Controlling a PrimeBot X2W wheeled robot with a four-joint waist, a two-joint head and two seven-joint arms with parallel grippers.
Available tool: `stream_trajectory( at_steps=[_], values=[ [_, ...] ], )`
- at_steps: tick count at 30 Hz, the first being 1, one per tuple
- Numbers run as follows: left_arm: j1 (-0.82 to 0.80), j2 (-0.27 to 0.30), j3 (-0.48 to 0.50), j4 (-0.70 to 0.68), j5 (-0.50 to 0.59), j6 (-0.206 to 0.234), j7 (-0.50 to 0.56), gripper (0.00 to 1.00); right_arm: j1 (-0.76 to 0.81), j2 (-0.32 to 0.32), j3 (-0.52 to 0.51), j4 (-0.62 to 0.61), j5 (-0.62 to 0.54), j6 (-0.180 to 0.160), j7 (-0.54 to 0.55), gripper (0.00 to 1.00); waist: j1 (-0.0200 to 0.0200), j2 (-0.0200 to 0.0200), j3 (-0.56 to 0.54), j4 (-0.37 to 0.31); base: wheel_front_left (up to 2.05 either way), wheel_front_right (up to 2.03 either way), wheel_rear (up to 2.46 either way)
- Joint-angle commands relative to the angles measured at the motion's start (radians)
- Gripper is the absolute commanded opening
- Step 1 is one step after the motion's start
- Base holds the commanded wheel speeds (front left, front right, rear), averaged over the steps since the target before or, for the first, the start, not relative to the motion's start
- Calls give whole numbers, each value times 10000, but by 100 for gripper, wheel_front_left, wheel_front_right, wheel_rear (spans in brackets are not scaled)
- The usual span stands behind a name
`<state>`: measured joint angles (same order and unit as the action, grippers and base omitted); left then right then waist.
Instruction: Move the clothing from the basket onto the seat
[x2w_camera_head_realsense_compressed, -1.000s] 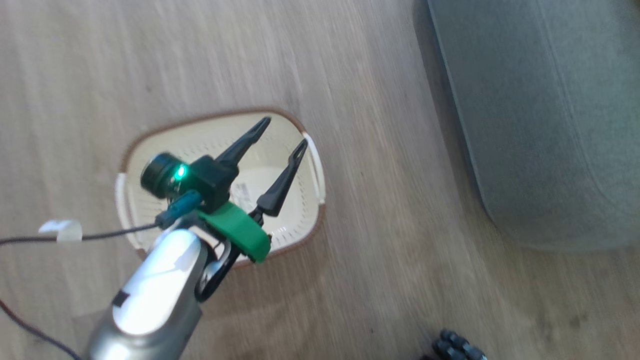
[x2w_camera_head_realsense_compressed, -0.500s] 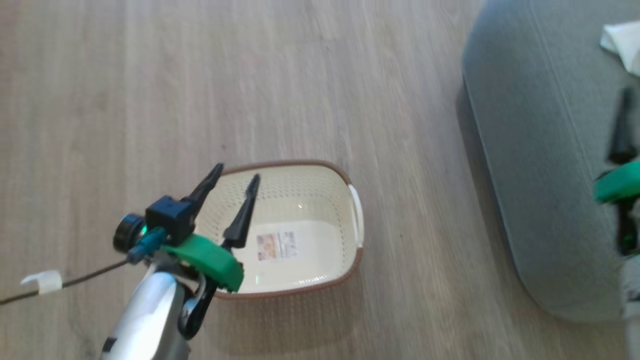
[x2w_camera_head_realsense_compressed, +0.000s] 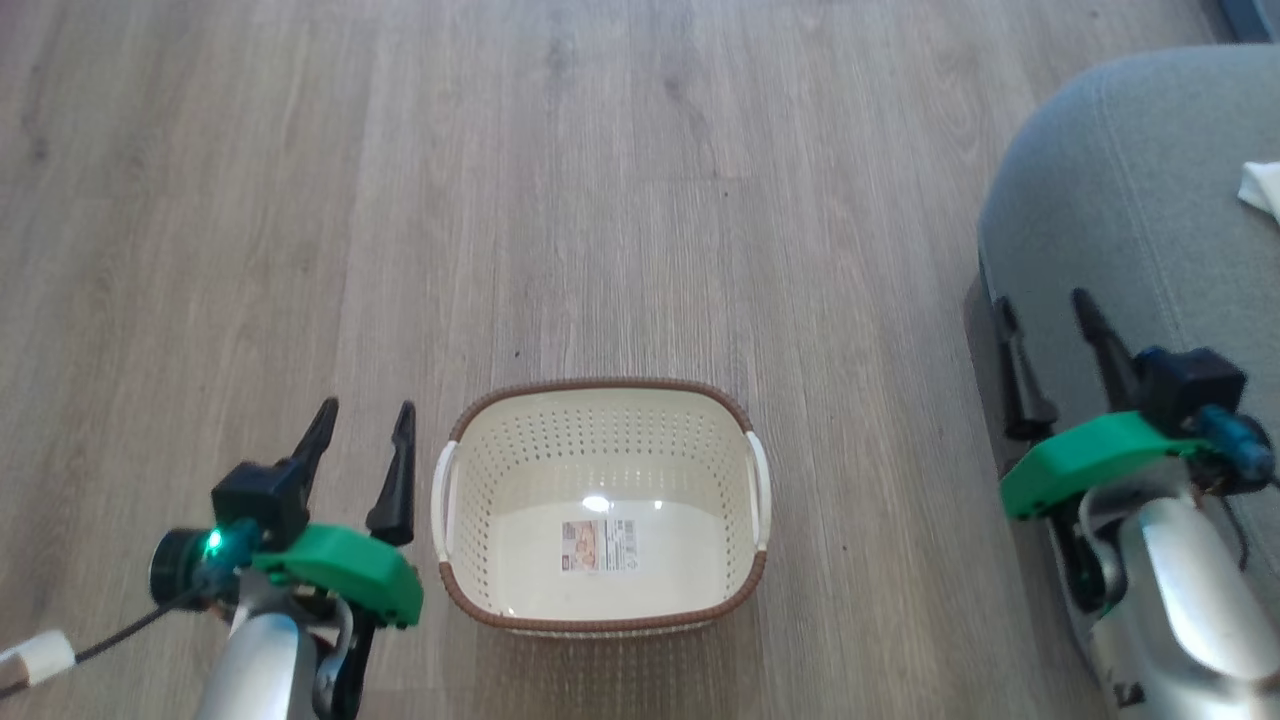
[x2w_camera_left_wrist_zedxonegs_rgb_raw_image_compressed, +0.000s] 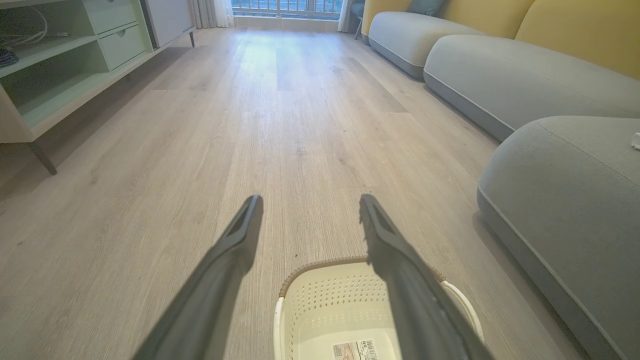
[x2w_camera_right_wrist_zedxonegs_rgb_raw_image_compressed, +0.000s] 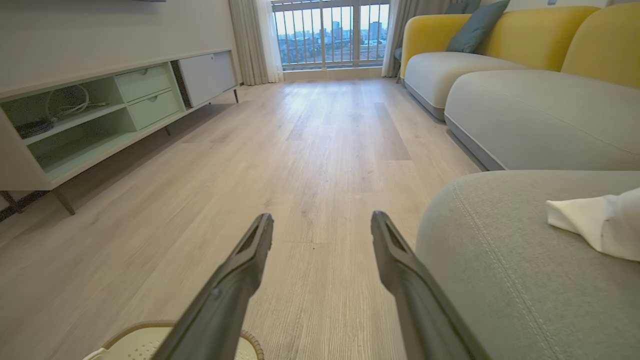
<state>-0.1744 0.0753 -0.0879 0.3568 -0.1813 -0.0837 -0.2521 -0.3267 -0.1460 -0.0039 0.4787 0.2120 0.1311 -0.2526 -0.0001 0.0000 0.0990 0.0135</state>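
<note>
Basket empty, on floor. White edge of clothing lies on seat; rest out of frame. L hand, R hand: fingers apart, nothing held. Task judged done, pending full view.

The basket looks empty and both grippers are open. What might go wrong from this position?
1. The left gripper hangs close beside the basket; a swing to its right may knock the white handle and push the basket across the floor.
2. The right gripper is at the rounded edge of the seat; moving further right, its fingers may catch the fabric.
3. The white cloth on the seat lies ahead of those fingers; a forward sweep may drag it.
</note>
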Motion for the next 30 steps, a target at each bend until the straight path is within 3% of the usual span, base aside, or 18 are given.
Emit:
stream_trajectory(
  at_steps=[1, 12, 30],
  values=[
    [-127, 27, 480, -250, 95, 70, -97, 100, -62, 46, 293, -425, 63, -4, -91, 100, 1, 0, -114, 69, 0, 0, 0],
    [564, -184, 1380, -495, 553, 425, -97, 100, 672, 386, 580, -779, 129, -4, -91, 100, 1, 0, -511, 83, 0, 0, 0],
    [1202, -248, 1824, -620, 575, 245, -97, 100, 1433, 720, 262, -872, 70, -4, -91, 100, 1, 0, -919, -74, 0, 0, 0]
  ],
)
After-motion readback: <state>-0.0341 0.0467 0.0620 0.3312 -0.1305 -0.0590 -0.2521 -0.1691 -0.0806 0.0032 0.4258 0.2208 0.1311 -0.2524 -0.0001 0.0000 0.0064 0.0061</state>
